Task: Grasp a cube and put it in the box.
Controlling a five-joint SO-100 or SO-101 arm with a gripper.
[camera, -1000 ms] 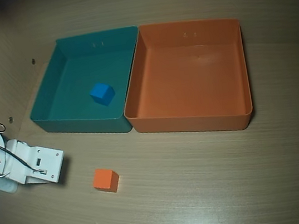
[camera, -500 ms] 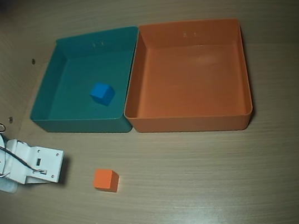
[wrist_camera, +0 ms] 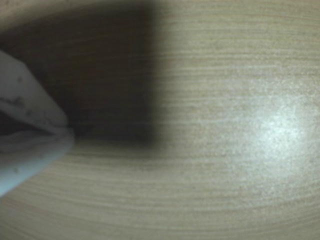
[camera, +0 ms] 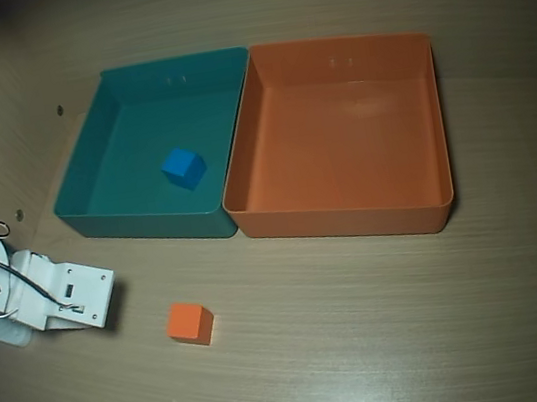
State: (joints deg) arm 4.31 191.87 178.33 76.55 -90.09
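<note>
- The white arm [camera: 45, 295] lies low at the overhead view's left edge.
- The gripper [wrist_camera: 67, 131] enters the wrist view's left edge, fingertips pressed together.

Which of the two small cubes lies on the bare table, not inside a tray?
The orange cube. The blue cube sits inside the teal tray.

From overhead I see my arm's boxy white plastic housing [camera: 61, 298], with dark slots, small screws and thin black cables looped across it. In the wrist view, two white fingers [wrist_camera: 25, 107], scuffed as far as I can tell.
</note>
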